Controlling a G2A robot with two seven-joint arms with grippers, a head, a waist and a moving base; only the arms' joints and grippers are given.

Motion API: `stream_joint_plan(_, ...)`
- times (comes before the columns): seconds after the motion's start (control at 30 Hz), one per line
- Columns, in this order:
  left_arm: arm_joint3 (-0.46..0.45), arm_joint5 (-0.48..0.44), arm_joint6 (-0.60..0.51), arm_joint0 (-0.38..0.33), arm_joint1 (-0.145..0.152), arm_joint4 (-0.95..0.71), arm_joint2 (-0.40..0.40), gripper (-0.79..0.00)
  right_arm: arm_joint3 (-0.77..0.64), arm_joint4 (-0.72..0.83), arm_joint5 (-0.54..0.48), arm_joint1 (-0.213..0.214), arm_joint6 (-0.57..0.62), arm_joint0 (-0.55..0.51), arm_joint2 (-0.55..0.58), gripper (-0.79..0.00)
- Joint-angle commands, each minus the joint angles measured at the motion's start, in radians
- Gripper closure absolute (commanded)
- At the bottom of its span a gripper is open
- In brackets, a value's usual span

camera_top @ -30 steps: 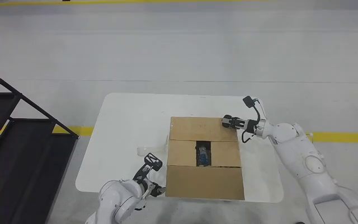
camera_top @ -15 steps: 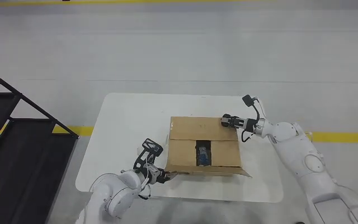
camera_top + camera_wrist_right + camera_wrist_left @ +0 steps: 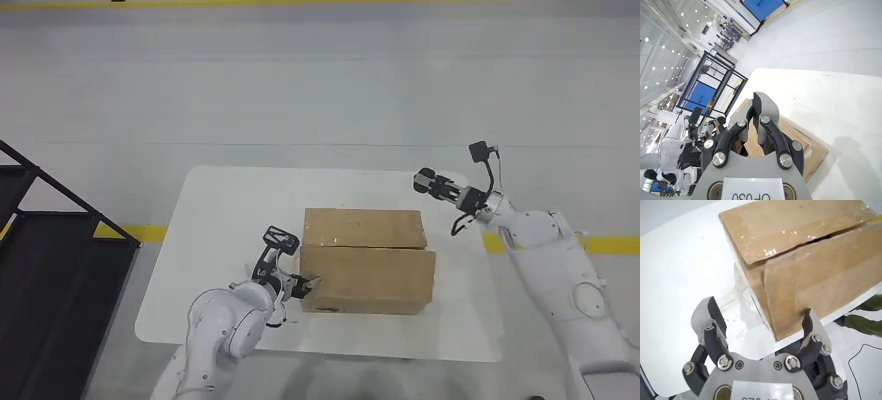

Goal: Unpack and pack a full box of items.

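- My left gripper [image 3: 762,311] has its jaws wide apart and holds nothing. It sits at the near left corner of the cardboard box [image 3: 800,256].
- One of my left pads [image 3: 807,323] touches the cardboard low on that corner. The other hangs off to the side above the white table [image 3: 677,266], apart from the box.
- My right gripper [image 3: 755,106] has its jaws pressed together, with nothing between them.
- In the top view the right gripper [image 3: 428,181] is off the box, beyond its far right corner and over the table's far edge.
- The box [image 3: 365,260] stands on the table [image 3: 230,230], towards the near right part of it.
- Its two long top flaps are folded down and meet along the middle, with a thin dark gap at the seam. Shiny clear tape covers part of the far flap.
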Motion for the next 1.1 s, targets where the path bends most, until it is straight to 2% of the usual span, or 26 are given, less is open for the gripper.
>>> stream_joint_plan(0.0,0.017,0.011,0.004,-0.012,-0.003,0.024,0.019,-0.785,-0.062,-0.008,0.012,0.008,0.001,-0.043,0.017,0.0)
stream_joint_plan(0.2,0.033,0.025,0.001,-0.032,-0.006,0.076,0.04,-0.785,-0.198,0.02,0.054,0.021,0.069,-0.148,0.023,0.0)
stream_joint_plan(0.4,0.04,0.024,-0.007,-0.038,-0.006,0.077,0.036,-0.785,-0.244,0.024,0.079,0.018,0.152,-0.19,-0.032,0.0)
stream_joint_plan(0.57,0.043,0.019,-0.015,-0.04,-0.007,0.073,0.031,-0.785,-0.206,0.023,0.096,0.01,0.193,-0.175,-0.084,0.0)
stream_joint_plan(0.87,0.048,0.019,-0.022,-0.048,-0.008,0.061,0.023,-0.785,-0.099,-0.008,0.112,-0.011,0.18,-0.113,-0.161,0.0)
stream_joint_plan(1.07,0.01,0.025,-0.043,-0.039,-0.006,0.05,-0.003,-0.785,-0.051,-0.012,0.113,-0.022,0.19,-0.083,-0.195,0.0)
